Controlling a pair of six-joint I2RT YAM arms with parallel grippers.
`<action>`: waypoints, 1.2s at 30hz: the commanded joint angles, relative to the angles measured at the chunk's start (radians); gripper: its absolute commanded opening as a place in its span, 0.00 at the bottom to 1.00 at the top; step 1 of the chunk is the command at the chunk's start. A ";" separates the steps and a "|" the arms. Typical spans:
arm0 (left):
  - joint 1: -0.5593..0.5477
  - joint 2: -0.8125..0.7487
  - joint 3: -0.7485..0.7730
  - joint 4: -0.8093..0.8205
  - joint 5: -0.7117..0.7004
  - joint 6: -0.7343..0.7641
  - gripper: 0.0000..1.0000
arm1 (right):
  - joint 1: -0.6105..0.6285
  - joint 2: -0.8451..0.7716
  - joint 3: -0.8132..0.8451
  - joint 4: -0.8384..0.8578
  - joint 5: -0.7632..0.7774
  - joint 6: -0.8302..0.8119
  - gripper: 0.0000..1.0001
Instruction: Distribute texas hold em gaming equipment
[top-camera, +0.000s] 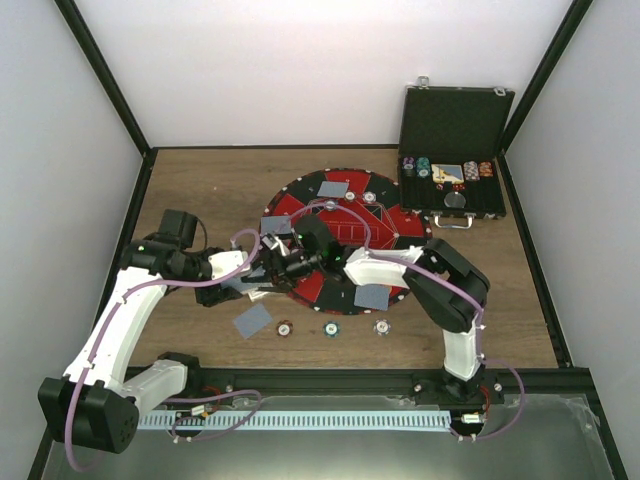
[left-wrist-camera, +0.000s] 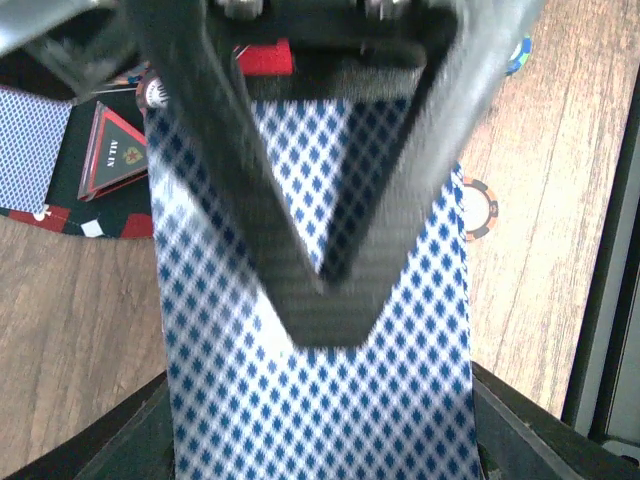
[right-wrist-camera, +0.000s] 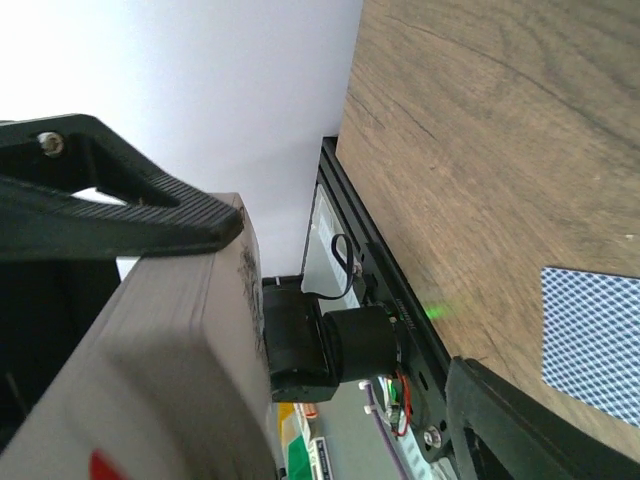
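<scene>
My left gripper (top-camera: 235, 282) is shut on a stack of blue-diamond-backed cards (left-wrist-camera: 330, 400), held across its width between both fingers (left-wrist-camera: 140, 440) over the mat's left edge. My right gripper (top-camera: 288, 264) is open and straddles that stack. One of its fingers lies on the top card's back (left-wrist-camera: 300, 250). The other finger (right-wrist-camera: 520, 430) stands well apart from the stack's face side (right-wrist-camera: 150, 370). Single cards lie on the round mat (top-camera: 385, 225) at the back (top-camera: 333, 188), left (top-camera: 275, 226) and front (top-camera: 371, 296). Another card lies on the table (top-camera: 253, 320). Three chips (top-camera: 330, 328) sit in a row in front.
The open black case (top-camera: 455, 150) with chip rows stands at the back right. A black triangular marker (left-wrist-camera: 115, 155) lies on the mat near my left gripper. An orange-striped chip (left-wrist-camera: 478, 208) lies on the wood beside it. The rail (top-camera: 330, 380) runs along the near edge.
</scene>
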 joint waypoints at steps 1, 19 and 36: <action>-0.002 -0.011 0.036 -0.010 0.024 0.009 0.04 | -0.054 -0.060 -0.068 -0.018 0.031 -0.010 0.66; -0.002 -0.009 0.013 0.011 0.002 0.008 0.04 | -0.094 -0.237 -0.120 -0.068 0.070 -0.040 0.01; -0.002 -0.024 0.007 0.000 -0.016 0.013 0.04 | -0.302 0.077 0.242 -0.340 0.010 -0.237 0.01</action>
